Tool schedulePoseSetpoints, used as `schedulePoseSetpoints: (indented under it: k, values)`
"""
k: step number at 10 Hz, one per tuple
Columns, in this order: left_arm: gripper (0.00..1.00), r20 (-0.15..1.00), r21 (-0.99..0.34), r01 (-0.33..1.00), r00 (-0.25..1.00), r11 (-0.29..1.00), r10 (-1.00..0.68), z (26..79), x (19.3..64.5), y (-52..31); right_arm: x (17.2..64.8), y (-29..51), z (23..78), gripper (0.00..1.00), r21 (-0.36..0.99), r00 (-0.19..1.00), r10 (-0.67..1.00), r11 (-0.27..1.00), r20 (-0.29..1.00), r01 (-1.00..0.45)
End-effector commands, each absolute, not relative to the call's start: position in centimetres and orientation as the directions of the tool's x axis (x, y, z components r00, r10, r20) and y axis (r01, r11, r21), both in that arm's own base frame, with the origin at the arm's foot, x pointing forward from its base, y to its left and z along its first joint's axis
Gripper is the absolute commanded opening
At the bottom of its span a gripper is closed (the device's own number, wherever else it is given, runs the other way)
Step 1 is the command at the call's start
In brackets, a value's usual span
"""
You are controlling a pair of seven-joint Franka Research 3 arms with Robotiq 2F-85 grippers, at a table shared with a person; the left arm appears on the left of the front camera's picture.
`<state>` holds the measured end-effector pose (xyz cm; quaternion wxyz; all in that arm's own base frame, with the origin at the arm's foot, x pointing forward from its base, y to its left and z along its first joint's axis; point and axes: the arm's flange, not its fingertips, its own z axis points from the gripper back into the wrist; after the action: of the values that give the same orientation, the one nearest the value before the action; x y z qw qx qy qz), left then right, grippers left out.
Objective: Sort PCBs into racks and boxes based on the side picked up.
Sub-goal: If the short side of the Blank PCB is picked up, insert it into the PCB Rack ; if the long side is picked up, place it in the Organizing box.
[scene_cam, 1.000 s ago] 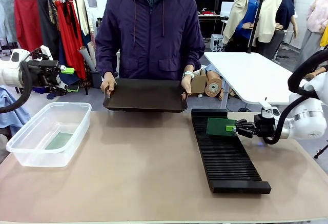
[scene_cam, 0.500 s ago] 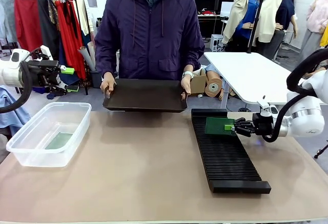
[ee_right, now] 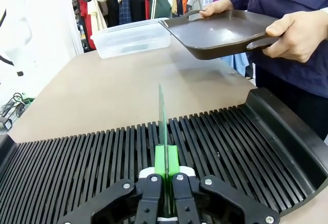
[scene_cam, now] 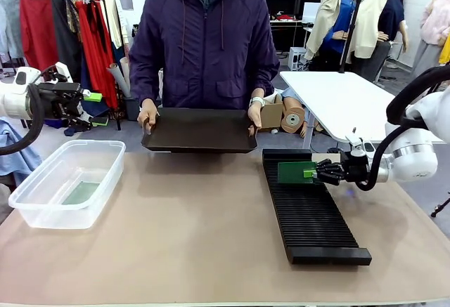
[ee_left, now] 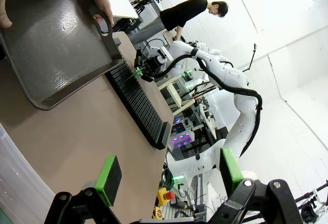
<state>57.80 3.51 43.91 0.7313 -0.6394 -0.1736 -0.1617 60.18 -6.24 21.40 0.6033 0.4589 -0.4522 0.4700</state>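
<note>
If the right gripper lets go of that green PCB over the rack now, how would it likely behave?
The PCB looks stiff: held on edge by the right gripper, it stays straight. Thin and probably light. It stands above the rack slots; released unseated, it would likely tip flat, though whether it has entered a slot is unclear.

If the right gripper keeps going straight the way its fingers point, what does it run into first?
Probably nothing at once. The right gripper, shut on the thin green PCB, points across the slotted black rack and bare table. The clear plastic tub lies roughly ahead, though depth and height are hard to judge.
</note>
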Motion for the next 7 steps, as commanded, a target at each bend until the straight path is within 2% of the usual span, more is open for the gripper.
schedulePoseSetpoints:
  k: [1, 5, 6, 7]
  values:
    - [1.0, 0.463, -0.877, 0.461, 0.886, 0.133, -0.012, 44.09, 57.65, 3.57, 61.14, -6.35, 18.88, 0.0, 0.152, 0.198, 0.247, 0.191, 0.949, -0.97]
    - [1.0, 0.463, -0.877, 0.461, 0.886, 0.133, -0.012, 44.09, 57.65, 3.57, 61.03, -7.08, 18.47, 0.0, 0.171, 0.216, 0.23, 0.2, 0.949, -0.965]
    - [1.0, 0.463, -0.877, 0.461, 0.886, 0.133, -0.012, 44.09, 57.65, 3.57, 61.16, -7.08, 18.48, 0.08, 0.184, 0.229, 0.226, 0.204, 0.947, -0.961]
    - [1.0, 0.463, -0.877, 0.461, 0.886, 0.133, -0.012, 44.09, 57.65, 3.57, 61.16, -7.04, 18.75, 0.27, 0.182, 0.226, 0.209, 0.209, 0.951, -0.961]
